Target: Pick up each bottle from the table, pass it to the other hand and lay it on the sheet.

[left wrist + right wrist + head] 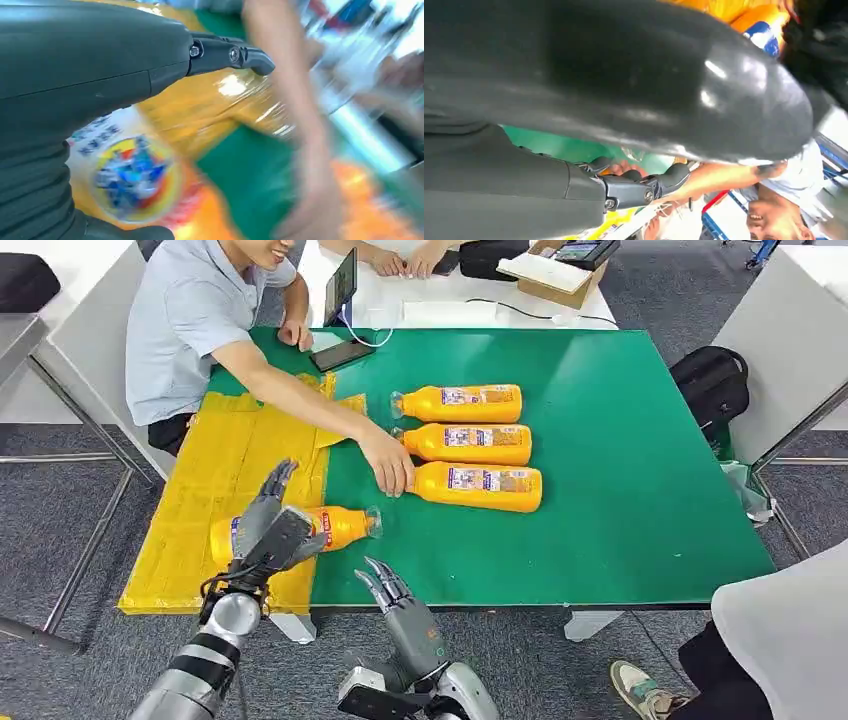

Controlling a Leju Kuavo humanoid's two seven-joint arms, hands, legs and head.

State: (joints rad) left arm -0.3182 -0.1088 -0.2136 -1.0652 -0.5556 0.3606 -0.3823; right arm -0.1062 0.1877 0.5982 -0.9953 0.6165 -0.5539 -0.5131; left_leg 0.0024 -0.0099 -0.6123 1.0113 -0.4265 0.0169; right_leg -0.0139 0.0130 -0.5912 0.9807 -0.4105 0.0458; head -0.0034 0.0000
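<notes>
Now left robot hand (268, 530) over bottle (340, 526) on yellow sheet (215, 495), right robot hand (392, 590) empty

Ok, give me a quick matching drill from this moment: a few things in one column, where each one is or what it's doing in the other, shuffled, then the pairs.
Things
1. left robot hand
2. right robot hand
3. person's hand
4. black phone

States
A. lies on the green table, far edge
B. holds nothing, near the table's front edge
C. is over an orange bottle on the yellow sheet
D. touches the nearest of three orange bottles in a row

Pairs: 1-C, 2-B, 3-D, 4-A
</notes>
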